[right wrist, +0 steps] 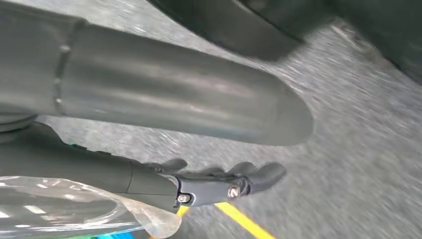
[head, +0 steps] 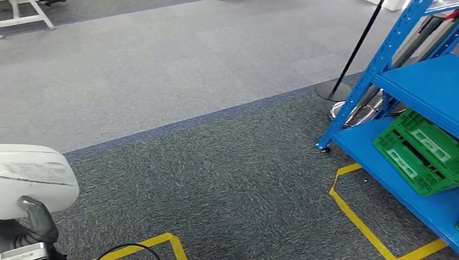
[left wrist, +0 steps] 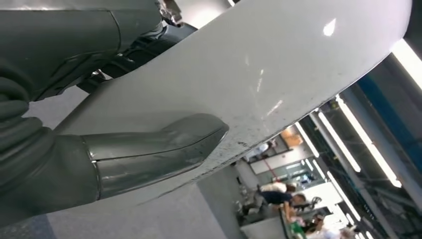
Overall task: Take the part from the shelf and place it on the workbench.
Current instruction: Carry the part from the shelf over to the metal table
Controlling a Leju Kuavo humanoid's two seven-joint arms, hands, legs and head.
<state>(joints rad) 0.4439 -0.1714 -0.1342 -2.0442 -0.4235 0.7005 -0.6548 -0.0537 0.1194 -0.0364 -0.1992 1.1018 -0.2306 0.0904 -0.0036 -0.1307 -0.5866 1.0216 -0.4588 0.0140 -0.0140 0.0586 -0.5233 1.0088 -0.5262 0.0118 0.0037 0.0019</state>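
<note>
A white, smooth, rounded part [head: 32, 179] sits at the lower left of the head view, and my left hand [head: 37, 221] grips it from below. In the left wrist view the thick grey thumb [left wrist: 149, 152] presses on the scuffed white part [left wrist: 283, 74], with darker fingers on its other side. The blue metal shelf [head: 417, 89] stands at the right. My right hand [right wrist: 164, 109] hangs over grey carpet, thumb and dark fingers [right wrist: 234, 179] apart with nothing between them. A clear plastic film [right wrist: 74, 209] lies by the wrist.
A folded green crate [head: 419, 151] lies on the shelf's bottom board. A black post on a round base [head: 334, 91] stands beyond the shelf. Yellow floor tape [head: 354, 214] outlines the shelf's spot. A black cable [head: 124, 248] lies near my feet. White table legs [head: 27, 16] stand far left.
</note>
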